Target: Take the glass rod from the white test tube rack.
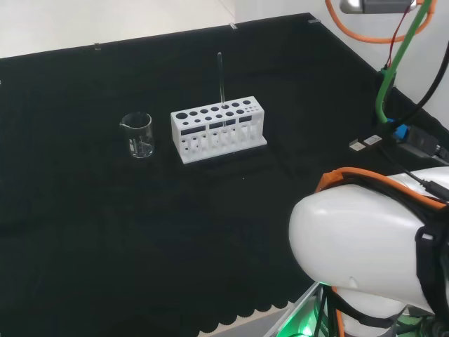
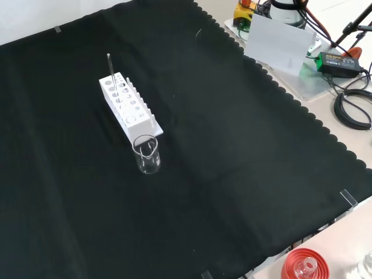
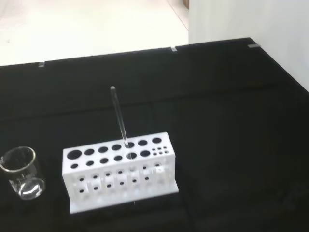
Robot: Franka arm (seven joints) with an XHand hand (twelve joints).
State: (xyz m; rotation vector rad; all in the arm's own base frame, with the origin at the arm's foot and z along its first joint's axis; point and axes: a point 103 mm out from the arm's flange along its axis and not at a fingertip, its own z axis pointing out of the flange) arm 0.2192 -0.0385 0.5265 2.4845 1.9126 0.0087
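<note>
- Glass rod [image 1: 220, 77]: thin, clear, upright in a round hole of the white test tube rack [image 1: 217, 129].
- Clear beaker [image 1: 137, 135] beside rack on black-cloth bench [image 1: 105, 232].
- My fingers: cannot tell their state.

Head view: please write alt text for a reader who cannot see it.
A thin clear glass rod stands upright in a white test tube rack on black cloth. A small clear glass beaker stands left of it.

Glass rod [image 1: 221, 78] clear, thin, nearly upright, slight tilt, seated in hole of white rack [image 1: 218, 130]. Rack rectangular, two rows of holes, standing on black cloth mid-bench.
</note>
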